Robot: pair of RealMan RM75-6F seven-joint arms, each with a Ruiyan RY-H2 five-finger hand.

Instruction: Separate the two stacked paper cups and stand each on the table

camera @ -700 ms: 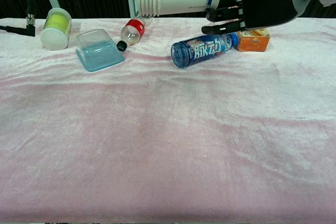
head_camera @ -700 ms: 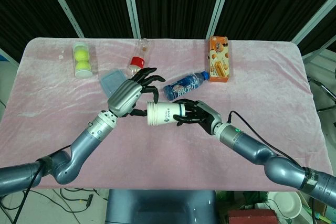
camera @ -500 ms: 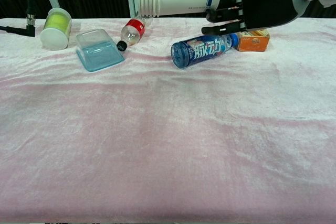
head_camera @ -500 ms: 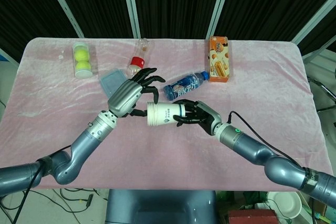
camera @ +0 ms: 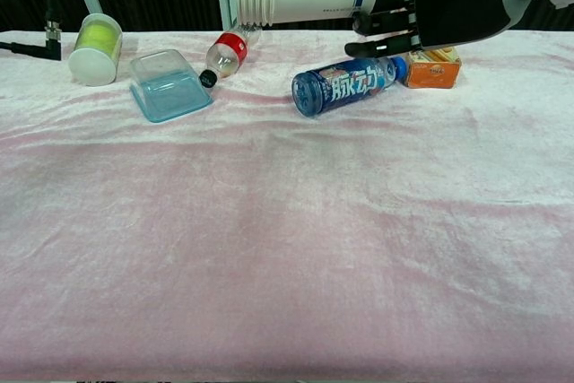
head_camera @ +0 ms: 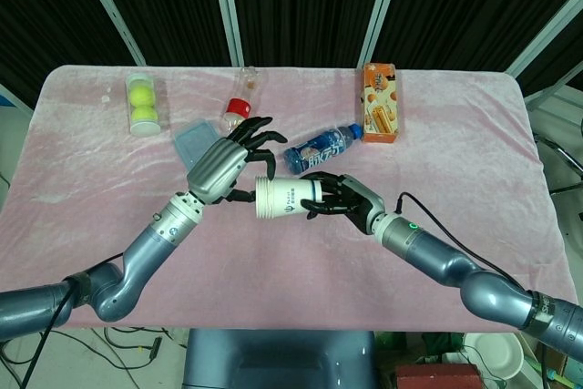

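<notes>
The right hand (head_camera: 344, 199) grips the stacked paper cups (head_camera: 284, 198) sideways above the counter (head_camera: 455, 134), rims facing left. The left hand (head_camera: 228, 159) hovers spread at those rims, holding nothing. A poor pinch could drag both cups together or drop them onto the blue bottle (head_camera: 319, 148) beyond.
</notes>
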